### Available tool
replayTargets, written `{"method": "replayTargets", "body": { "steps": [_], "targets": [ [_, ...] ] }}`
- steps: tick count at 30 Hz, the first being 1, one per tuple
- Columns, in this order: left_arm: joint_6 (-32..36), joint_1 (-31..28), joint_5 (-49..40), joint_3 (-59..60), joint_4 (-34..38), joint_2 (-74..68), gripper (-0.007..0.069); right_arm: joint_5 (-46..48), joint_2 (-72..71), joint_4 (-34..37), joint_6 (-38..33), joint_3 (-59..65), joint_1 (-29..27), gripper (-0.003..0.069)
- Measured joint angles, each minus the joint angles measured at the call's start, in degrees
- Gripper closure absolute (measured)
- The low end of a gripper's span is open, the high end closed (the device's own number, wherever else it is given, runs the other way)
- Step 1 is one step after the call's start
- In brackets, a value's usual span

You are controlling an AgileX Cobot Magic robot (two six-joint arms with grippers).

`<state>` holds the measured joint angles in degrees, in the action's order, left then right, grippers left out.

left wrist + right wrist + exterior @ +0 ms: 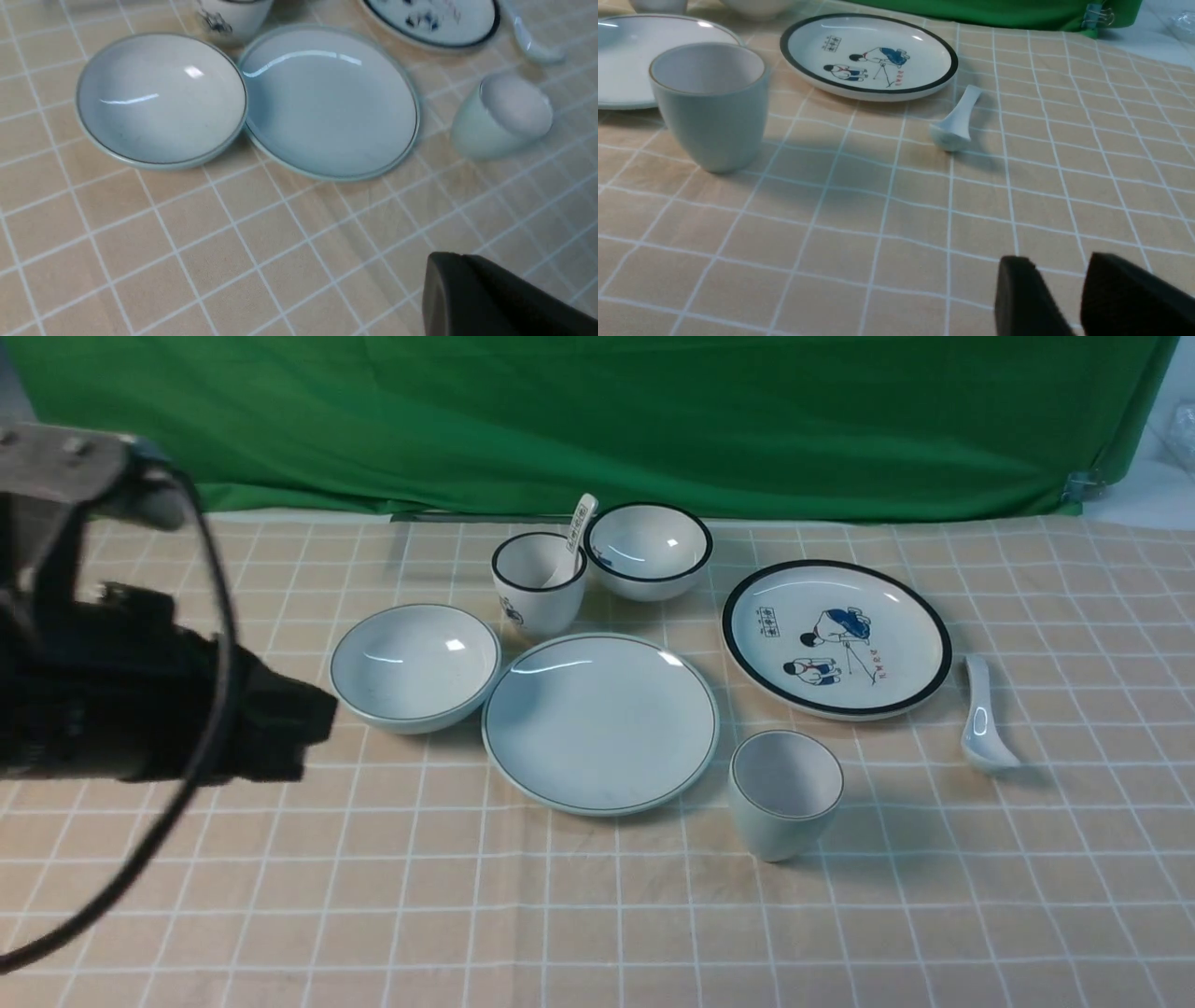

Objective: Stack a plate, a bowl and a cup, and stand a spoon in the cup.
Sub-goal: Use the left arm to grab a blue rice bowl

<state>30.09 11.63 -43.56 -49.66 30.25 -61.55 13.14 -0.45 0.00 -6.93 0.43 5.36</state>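
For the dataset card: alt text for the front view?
Plain blue-grey dishes lie unstacked on a checked cloth: bowl, plate, cup and, far right, spoon. Further back stand a printed cup holding a printed spoon, a black-rimmed bowl and a cartoon plate; the left gripper hangs beside the plain bowl.

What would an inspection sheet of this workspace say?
Surface: checked beige cloth, flat.
Job's things: plate, bowl, cup upright, spoon lying; none stacked.
Clutter: picture plate, black-rimmed bowl, printed cup holding a second spoon.
Grippers: left gripper shut, empty; right gripper open, empty.
Cables: black cable loops over the cloth's left side.
Surroundings: green backdrop behind the cloth.
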Motion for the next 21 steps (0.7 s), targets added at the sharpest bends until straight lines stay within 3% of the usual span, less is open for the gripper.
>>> {"method": "replayTargets", "body": {
  "steps": [3,6,8,14,17,20,21],
  "targets": [
    [0.0,5.2,-1.3,-4.7,-5.3,-9.2,0.0622,-4.8,0.0,0.0,0.5,0.0,0.0,0.0421],
    [0.1,6.1,-3.9,-8.1,-7.7,-13.6,0.0622,-9.9,0.0,0.8,4.0,0.0,0.0,0.0421],
    [1.7,6.2,-7.2,-13.0,-10.6,-19.2,0.0622,-16.4,0.0,1.3,11.9,0.0,0.0,0.0421],
    [8.5,6.2,-8.3,-20.7,-14.1,-27.5,0.0622,-26.5,0.0,1.6,25.0,0.0,0.0,0.0423],
    [11.0,6.2,-7.8,-23.4,-15.8,-30.5,0.0617,-24.1,0.5,1.6,28.2,-0.9,0.2,0.0441],
    [15.5,6.2,-7.6,-26.5,-18.4,-35.4,0.0581,-10.0,5.7,1.6,24.9,-10.3,2.4,0.0508],
    [15.8,6.2,-7.6,-26.6,-18.5,-35.7,0.0573,-9.1,6.2,1.6,24.3,-11.1,2.6,0.0512]
  ]
}}
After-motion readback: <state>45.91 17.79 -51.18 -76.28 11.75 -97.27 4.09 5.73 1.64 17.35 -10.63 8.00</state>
